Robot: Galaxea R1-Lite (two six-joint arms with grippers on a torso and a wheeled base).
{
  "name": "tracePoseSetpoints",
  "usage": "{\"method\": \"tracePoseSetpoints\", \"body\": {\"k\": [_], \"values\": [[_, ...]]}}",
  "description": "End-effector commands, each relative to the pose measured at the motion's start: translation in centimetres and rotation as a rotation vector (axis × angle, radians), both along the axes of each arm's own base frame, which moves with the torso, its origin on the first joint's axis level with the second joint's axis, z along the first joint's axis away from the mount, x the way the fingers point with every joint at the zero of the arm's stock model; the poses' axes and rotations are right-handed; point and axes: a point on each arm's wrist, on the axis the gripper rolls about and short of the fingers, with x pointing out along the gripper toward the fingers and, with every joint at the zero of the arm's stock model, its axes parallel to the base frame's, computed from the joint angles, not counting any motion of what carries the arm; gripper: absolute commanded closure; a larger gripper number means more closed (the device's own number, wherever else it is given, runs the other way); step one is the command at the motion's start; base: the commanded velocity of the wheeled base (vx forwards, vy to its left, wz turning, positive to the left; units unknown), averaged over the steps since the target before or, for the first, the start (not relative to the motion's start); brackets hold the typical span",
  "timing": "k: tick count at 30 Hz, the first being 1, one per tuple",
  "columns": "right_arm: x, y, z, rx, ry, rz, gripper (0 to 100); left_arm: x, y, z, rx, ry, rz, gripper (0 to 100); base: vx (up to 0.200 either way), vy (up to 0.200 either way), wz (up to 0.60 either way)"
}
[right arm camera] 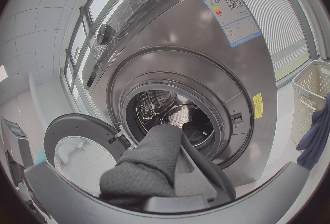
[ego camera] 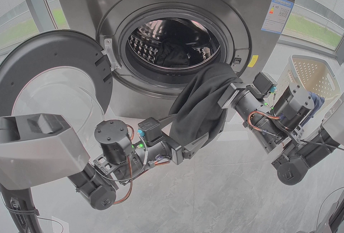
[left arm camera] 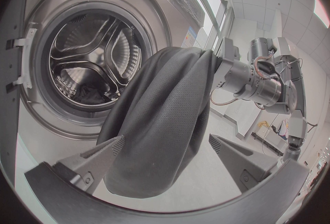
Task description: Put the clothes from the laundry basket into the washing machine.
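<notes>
The round door (ego camera: 53, 65) of the washing machine (ego camera: 89, 4) hangs wide open on the left. The left end effector (left arm camera: 164, 138) sits low with its fingers spread apart, and the bottom of the black cloth (ego camera: 200, 105) hangs between them. The drum (ego camera: 143, 44) is just above, with dark clothes (ego camera: 172, 54) already inside. The black cloth runs long, from low up to the right end effector (ego camera: 219, 79), which pinches its top right at the drum's lip (so the right arm is nearer, I think, and the drum lies just ahead of it). Farther right are a blue label (ego camera: 277, 14) and a yellow sticker (ego camera: 253, 61), their print too small to read. The laundry basket (ego camera: 315, 65) holds a blue cloth (ego camera: 318, 101).
</notes>
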Motion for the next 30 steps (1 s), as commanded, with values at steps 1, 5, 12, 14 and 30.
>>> {"method": "tracePoseSetpoints", "body": {"k": [1,5,12,14,30], "values": [[-0.1,0.2,0.1,0.002,-0.003,0.005,100,1.6,-1.6,-1.7,0.001,0.015,-0.008,0,0.000,0.000,0.00],[-0.4,0.6,0.1,0.002,-0.003,0.022,100,2.1,-2.7,-2.3,-0.001,0.013,-0.021,0,0.000,0.000,0.00],[-0.7,0.9,0.1,0.002,-0.003,0.035,100,3.5,-3.8,-3.2,0.007,0.026,-0.007,0,0.000,0.000,0.00],[-0.8,1.0,0.0,0.003,0.000,0.037,100,3.8,-4.2,-3.2,0.001,0.020,-0.007,0,0.000,0.000,0.00],[-1.9,2.1,-0.8,-0.008,0.032,0.089,100,6.6,-5.9,-4.0,-0.044,-0.028,0.048,0,0.000,0.000,0.00]]}}
